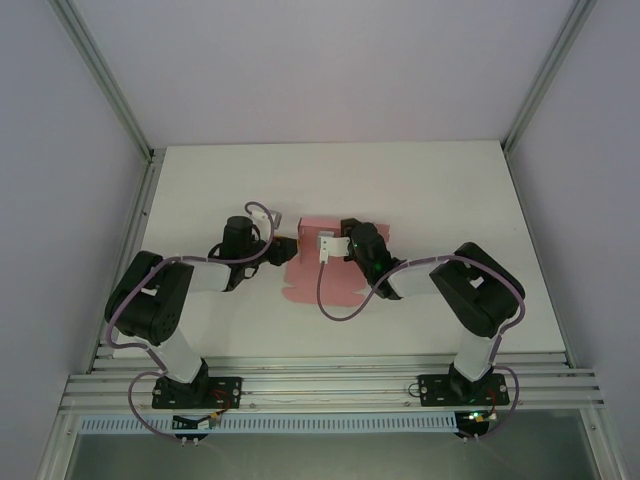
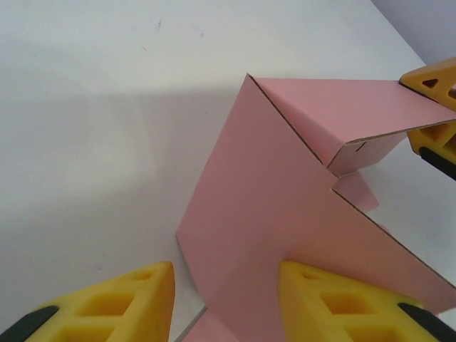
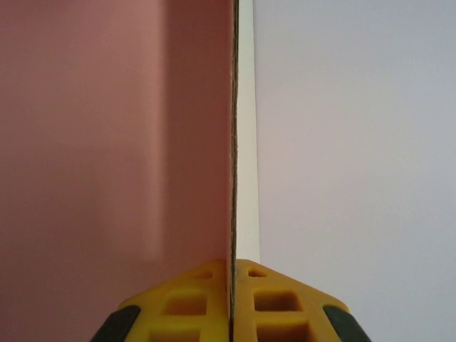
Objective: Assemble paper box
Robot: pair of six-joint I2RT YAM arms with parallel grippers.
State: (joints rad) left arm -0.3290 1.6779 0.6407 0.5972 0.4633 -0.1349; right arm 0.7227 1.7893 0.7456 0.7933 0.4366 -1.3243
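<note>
Reaches inward from the left with bent elbow, low over the surface (image 1: 450,190). Holds the left tool (image 2: 226,285) spread, yellow fingers (image 2: 121,306) both outside a wall of the pink paper box (image 2: 271,206), which lies just ahead, partly raised. From the right, reaches in with folded arm; pinches an upright flap edge in the right tool (image 3: 231,285), pressed together.

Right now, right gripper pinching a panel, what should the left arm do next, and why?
Probably close the left gripper on the paper box: its jaws stand apart, both outside a raised wall, while the right gripper clamps another panel's edge.
</note>
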